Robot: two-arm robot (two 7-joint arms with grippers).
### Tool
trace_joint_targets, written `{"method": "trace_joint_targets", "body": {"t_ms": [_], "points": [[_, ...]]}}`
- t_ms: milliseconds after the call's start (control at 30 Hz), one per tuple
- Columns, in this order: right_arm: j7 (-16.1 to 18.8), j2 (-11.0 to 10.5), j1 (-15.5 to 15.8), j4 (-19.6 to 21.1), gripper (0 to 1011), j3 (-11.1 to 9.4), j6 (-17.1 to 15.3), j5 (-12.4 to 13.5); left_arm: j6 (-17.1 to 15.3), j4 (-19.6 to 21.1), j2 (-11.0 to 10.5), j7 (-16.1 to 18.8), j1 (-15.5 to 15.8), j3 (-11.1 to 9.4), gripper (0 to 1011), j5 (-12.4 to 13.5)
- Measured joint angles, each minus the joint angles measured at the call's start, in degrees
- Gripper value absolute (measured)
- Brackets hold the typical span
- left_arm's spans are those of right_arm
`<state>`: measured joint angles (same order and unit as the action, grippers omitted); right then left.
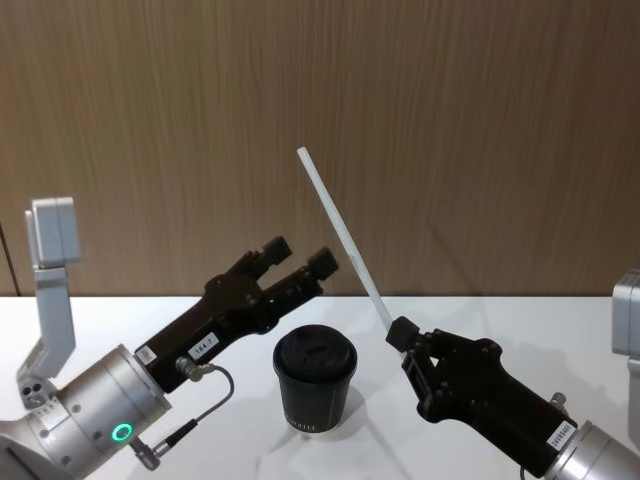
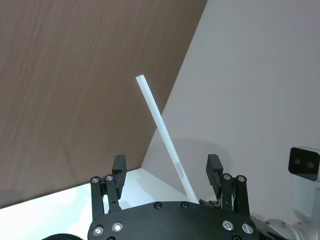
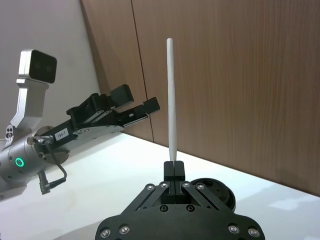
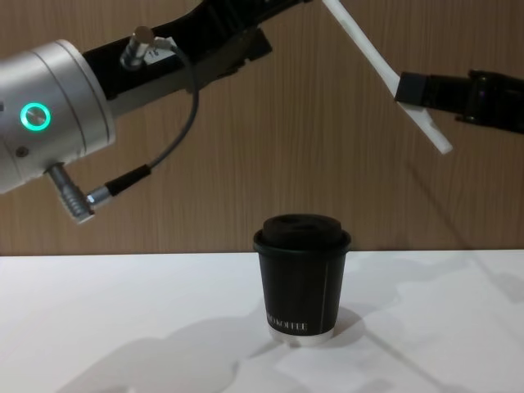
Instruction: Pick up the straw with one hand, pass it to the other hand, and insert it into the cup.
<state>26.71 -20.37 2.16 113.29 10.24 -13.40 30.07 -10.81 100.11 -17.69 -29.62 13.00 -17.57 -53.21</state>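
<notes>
Handover time: our right claw (image 1: 401, 334) pinches the straw (image 1: 340, 232) by its lower end, tilted above the cup (image 1: 314, 385) on the surface (image 1: 560, 320). Next, we reckon, our spread left claw (image 1: 298, 257), just beside, must close on the shaft.

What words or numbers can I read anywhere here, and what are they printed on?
"KOFFEE": white lettering low on the cup, seen from the chest; any mark before it is unclear.
Too small to read: the left sticker, white, on the body of the left tool.
Too small to read: the right sticker, white, on the arm behind the right tool.
No text on the straw.
</notes>
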Motion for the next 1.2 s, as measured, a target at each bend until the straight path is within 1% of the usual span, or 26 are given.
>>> {"method": "trace_joint_targets", "body": {"t_ms": [267, 600, 1200], "points": [[0.1, -0.4, 0.2, 0.2, 4, 0.3, 0.7, 0.1, -0.6, -0.4, 0.6, -0.6, 0.8, -1.5, 1003, -1.2], [0.4, -1.1, 0.4, 0.5, 4, 0.8, 1.3, 0.5, -0.6, -0.3, 1.0, -0.8, 1.1, -2.9, 1003, -1.9], [0.6, -2.2, 0.6, 0.8, 4, 1.4, 1.7, 1.2, 1.3, 0.1, 1.9, 0.4, 1.1, -4.1, 1003, -2.4]]}}
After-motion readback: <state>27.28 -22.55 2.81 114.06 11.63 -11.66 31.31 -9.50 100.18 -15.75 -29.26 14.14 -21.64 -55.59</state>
